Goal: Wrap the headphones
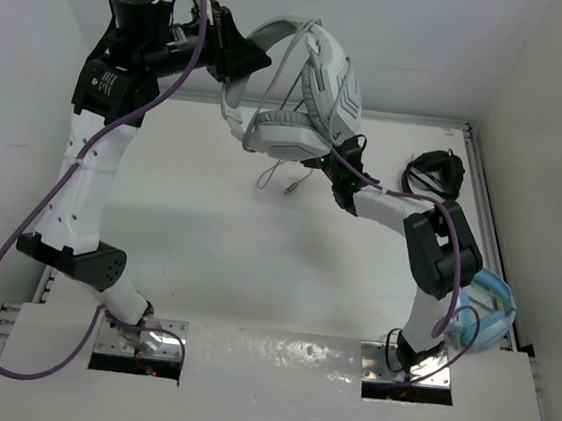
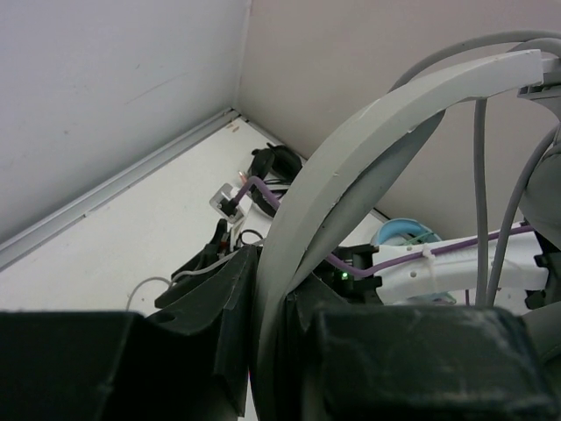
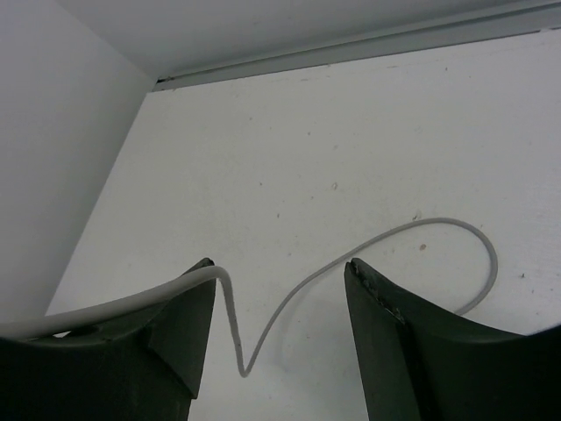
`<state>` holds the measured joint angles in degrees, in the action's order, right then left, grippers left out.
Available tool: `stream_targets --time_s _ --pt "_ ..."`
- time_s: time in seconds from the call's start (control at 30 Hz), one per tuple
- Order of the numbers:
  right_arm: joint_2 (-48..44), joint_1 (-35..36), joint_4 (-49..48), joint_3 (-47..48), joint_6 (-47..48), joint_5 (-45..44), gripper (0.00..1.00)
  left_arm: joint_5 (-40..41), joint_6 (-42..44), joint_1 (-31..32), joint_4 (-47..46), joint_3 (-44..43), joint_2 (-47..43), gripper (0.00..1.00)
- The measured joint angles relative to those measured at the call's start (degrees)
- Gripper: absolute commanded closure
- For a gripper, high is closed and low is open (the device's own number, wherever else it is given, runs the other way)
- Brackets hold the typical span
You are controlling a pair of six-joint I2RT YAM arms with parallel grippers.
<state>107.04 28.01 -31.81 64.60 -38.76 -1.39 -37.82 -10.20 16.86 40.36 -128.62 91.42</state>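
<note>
Top view: the left gripper [image 1: 238,61] is up high at the back-left, clamped on the headband of the white headphones [image 1: 314,83], so the whole set hangs in the air well above the table [image 1: 206,253]. The thin cable [image 1: 263,177] dangles from the earcups down towards the surface. The right gripper [image 1: 343,175] sits just below and right of the earcups, so that's clearly the arm nearer the loose cable. The black headphones [image 1: 434,171] and light blue headphones [image 1: 487,308] are off along the right edge, well apart from the action.

Left wrist: the fingers [image 2: 219,324] are closed tight on the headband [image 2: 351,167], which arcs up and to the right out of the grip.

Right wrist: the jaws are spread open, holding nothing. The cable [image 3: 386,241] comes in over the left finger [image 3: 166,342], dips into a V between the two, then loops off to the right, so it runs roughly across the gap. I'd say a small nudge forward would put it between the pads. The table is plain white, with walls close on the left and back, so room is tight there.
</note>
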Motion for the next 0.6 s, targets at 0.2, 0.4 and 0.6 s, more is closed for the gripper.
stream_targets --time_s 0.2,0.4,0.6 --pt "3.8 0.9 -2.2 2.2 -4.5 -2.7 0.54 -0.4 -2.1 0.0 -0.8 -1.5 1.3 1.0" --pt "9.9 2.6 -5.8 6.3 -9.4 -4.6 0.95 -0.5 -4.0 -0.1 -1.9 -2.9 2.4 1.0" --pt "11.5 5.9 -5.4 6.8 -10.3 -6.6 1.0 1.5 -4.3 -0.2 -1.1 -3.7 2.8 1.0"
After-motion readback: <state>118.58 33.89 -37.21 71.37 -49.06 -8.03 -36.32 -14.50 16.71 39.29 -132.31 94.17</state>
